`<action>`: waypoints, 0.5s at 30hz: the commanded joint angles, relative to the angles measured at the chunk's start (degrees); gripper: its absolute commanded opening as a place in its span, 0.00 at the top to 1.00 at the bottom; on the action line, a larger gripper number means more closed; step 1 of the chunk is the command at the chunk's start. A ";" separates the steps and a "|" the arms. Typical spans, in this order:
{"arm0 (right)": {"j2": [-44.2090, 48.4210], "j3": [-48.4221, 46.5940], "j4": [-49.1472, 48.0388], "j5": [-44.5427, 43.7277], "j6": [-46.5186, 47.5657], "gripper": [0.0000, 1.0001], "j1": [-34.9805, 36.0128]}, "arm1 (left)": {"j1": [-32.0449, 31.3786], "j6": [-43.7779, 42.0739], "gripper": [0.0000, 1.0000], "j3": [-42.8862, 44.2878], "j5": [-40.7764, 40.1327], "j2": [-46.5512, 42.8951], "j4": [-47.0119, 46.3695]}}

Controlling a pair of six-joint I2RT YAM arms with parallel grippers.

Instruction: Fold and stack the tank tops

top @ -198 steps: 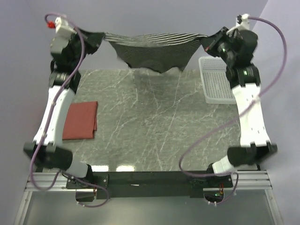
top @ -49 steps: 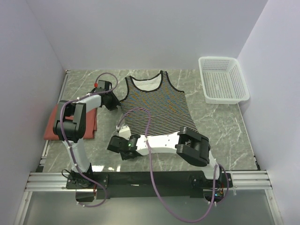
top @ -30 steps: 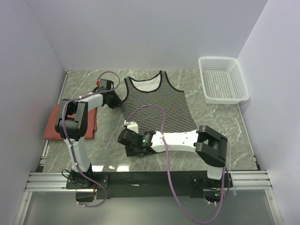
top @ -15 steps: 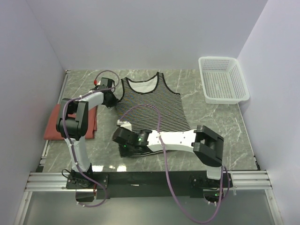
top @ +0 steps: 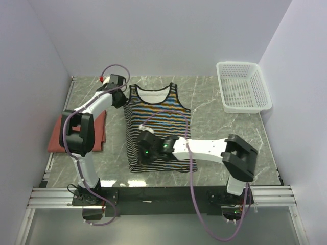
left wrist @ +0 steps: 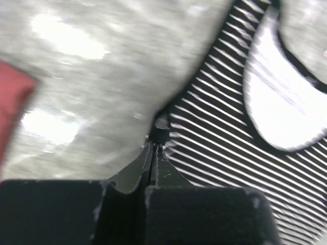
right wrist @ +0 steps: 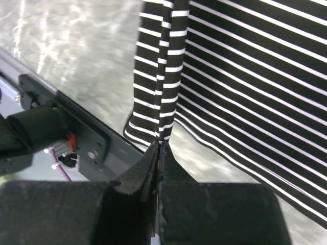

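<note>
The black-and-white striped tank top [top: 162,118] lies flat in the middle of the table, neck toward the far wall. My left gripper [top: 124,98] is shut on the black trim of its left shoulder strap [left wrist: 160,131]. My right gripper [top: 139,153] reaches across the lower part of the top. It is shut on a raised fold of the striped cloth [right wrist: 164,133] near the left end of the hem. A brick-red tank top [top: 92,133] lies folded at the table's left side, partly hidden behind my left arm.
A white mesh basket [top: 243,94] stands at the far right corner. The metal rail of the table's near edge [right wrist: 76,133] runs close to my right gripper. Purple cables loop over both arms. Walls close the table on three sides.
My left gripper has shut on the shoulder strap. The striped top has been drawn left and toward the near edge, and now lies straighter. My right arm has swung left, over the cloth.
</note>
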State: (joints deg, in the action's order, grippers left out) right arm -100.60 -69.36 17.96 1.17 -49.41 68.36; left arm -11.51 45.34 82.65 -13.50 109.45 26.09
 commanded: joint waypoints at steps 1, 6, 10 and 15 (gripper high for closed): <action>7.85 5.36 -3.01 1.03 -0.95 1.00 -1.56 | -4.13 0.97 1.00 6.01 -1.53 -0.73 0.54; 13.23 14.95 -6.00 0.50 -3.32 1.00 -3.05 | -9.22 1.68 0.99 12.52 -2.06 4.10 2.74; 16.74 19.87 -7.32 -0.11 -4.91 1.00 -3.58 | -12.04 1.68 0.99 17.53 -2.24 7.70 3.97; 19.03 24.36 -7.85 -1.08 -6.58 1.00 -3.67 | -14.50 2.20 0.99 18.42 -1.36 10.43 3.71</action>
State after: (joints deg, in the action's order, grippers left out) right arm -84.29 -46.87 11.29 0.14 -54.15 64.60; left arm -25.65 46.41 98.37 -13.58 119.04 30.61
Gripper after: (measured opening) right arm 0.008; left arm 0.012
